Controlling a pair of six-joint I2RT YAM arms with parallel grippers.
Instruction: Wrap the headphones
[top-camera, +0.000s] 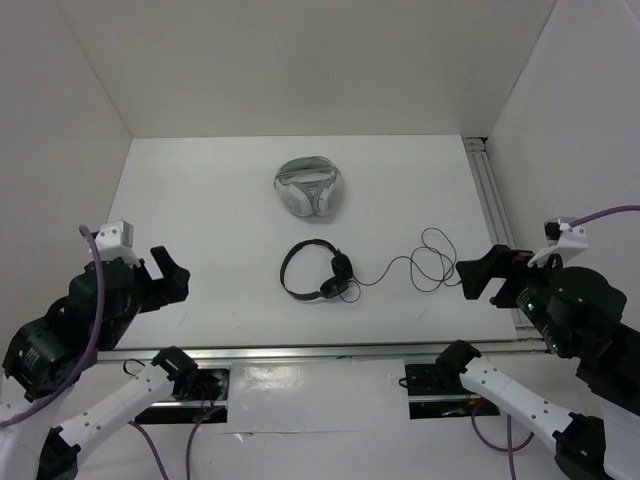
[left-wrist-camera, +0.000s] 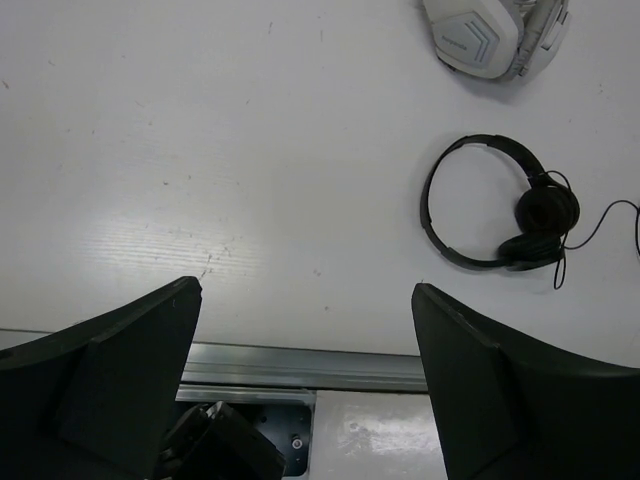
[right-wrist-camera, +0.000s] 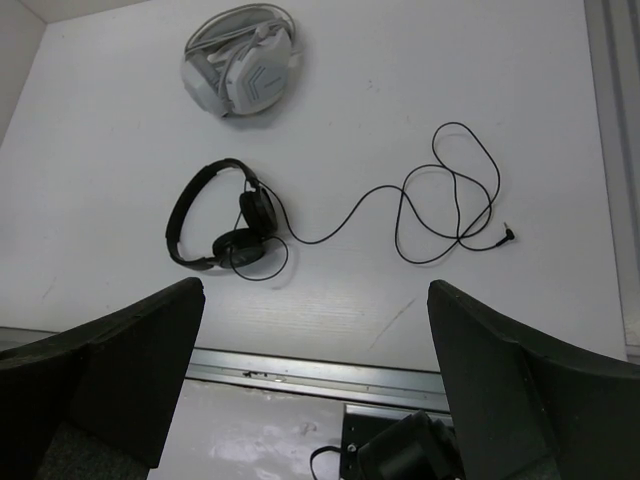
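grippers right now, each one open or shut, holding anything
Left gripper: open, holding nothing.
Right gripper: open, holding nothing.

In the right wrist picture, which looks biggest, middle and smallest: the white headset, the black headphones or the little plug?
1. White headset and black headphones: they look about alike, so no ranking.
2. Plug: smallest by far.

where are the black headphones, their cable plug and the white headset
black headphones (right-wrist-camera: 257, 211), right wrist view, on the upper ear pad
cable plug (right-wrist-camera: 508, 236), right wrist view, on the jack at the cable's end
white headset (right-wrist-camera: 255, 85), right wrist view, on its ear cup
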